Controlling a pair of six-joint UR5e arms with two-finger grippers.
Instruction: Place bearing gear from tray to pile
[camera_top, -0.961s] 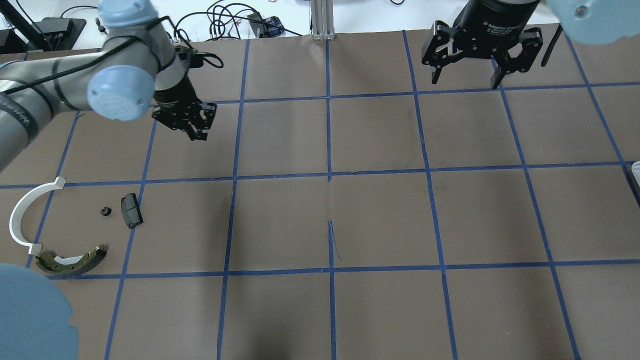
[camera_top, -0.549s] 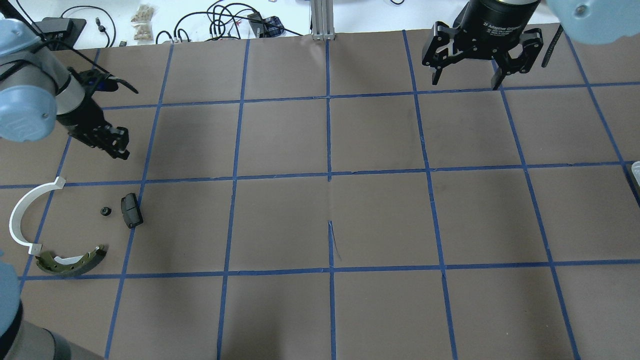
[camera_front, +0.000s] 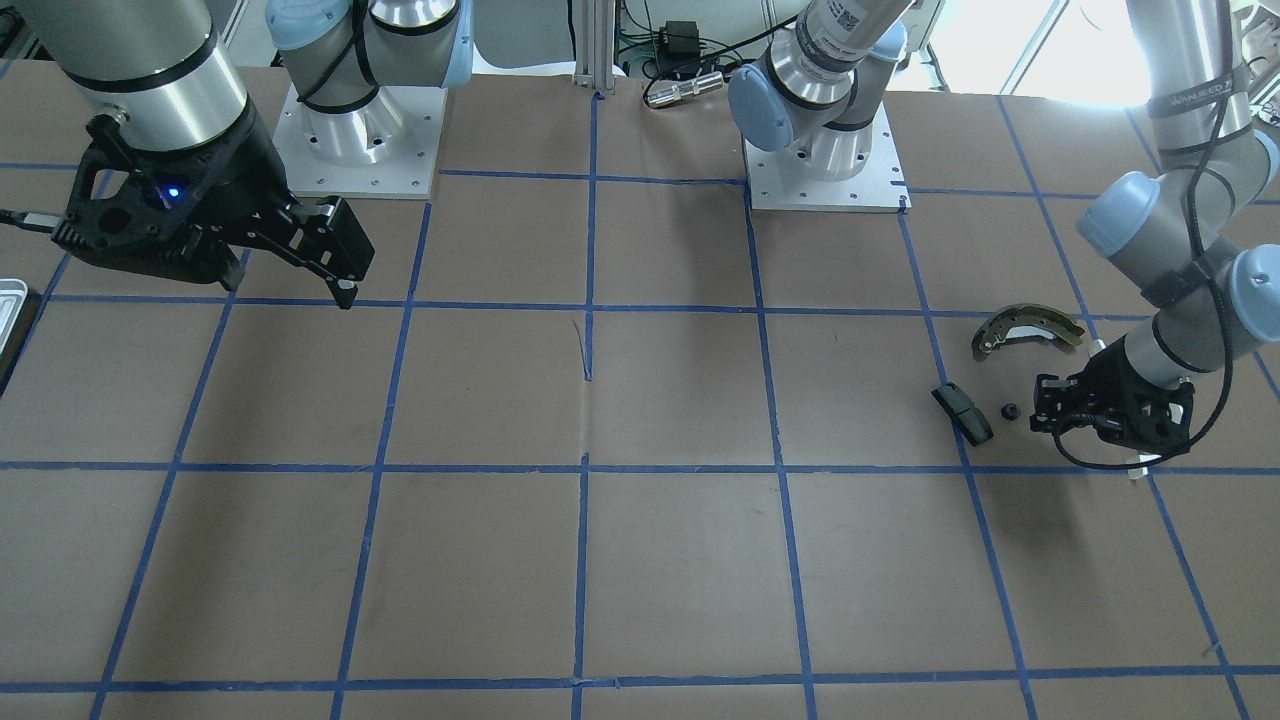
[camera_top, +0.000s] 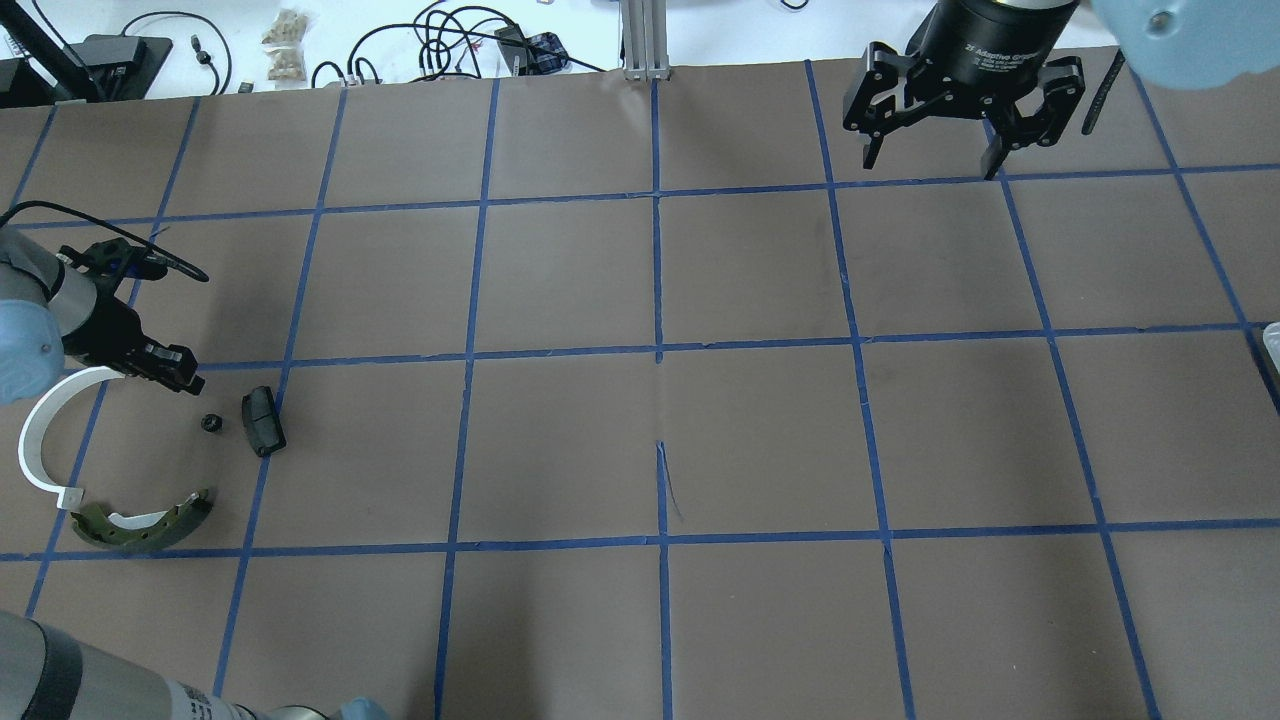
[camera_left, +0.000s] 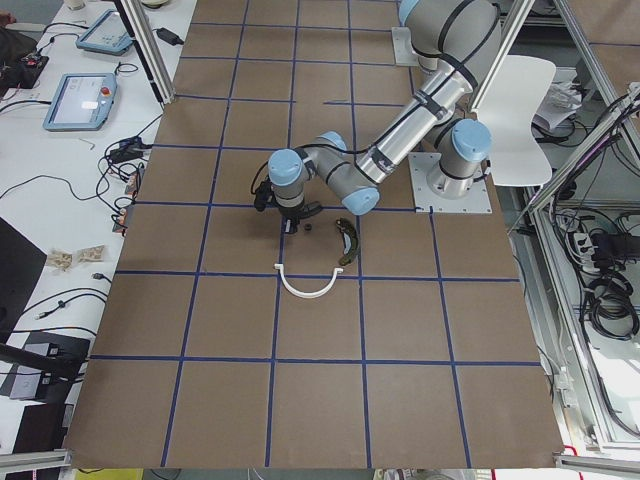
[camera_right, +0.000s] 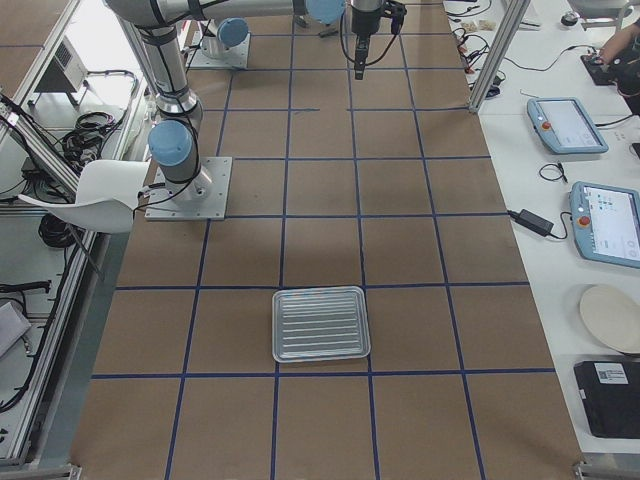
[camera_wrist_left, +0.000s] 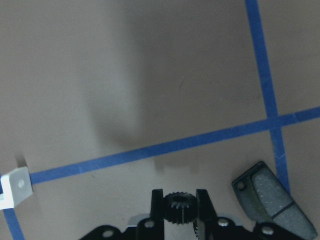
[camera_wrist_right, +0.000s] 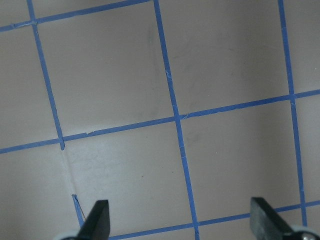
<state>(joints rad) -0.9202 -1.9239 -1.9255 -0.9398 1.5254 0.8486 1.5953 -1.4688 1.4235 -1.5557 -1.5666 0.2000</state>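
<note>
My left gripper (camera_top: 178, 377) hangs low over the pile, shut on a small black bearing gear (camera_wrist_left: 180, 207) that sits between its fingers in the left wrist view. A second black gear (camera_top: 211, 423) lies on the table just beside it. The pile also holds a black oblong block (camera_top: 262, 420), a white plastic arc (camera_top: 35, 430) and an olive brake shoe (camera_top: 140, 525). My right gripper (camera_top: 935, 160) is open and empty, high at the far right. The silvery ribbed tray (camera_right: 322, 292) lies at the table's right end and looks empty.
The brown table top is marked into squares by blue tape (camera_top: 657, 350). Cables and small gear lie past the far edge (camera_top: 450, 40). The two arm bases (camera_front: 825, 160) stand on the robot's side of the table.
My left arm has swung from the far middle-left toward the near left and come down beside the pile. The right arm and the pile parts have not moved.
</note>
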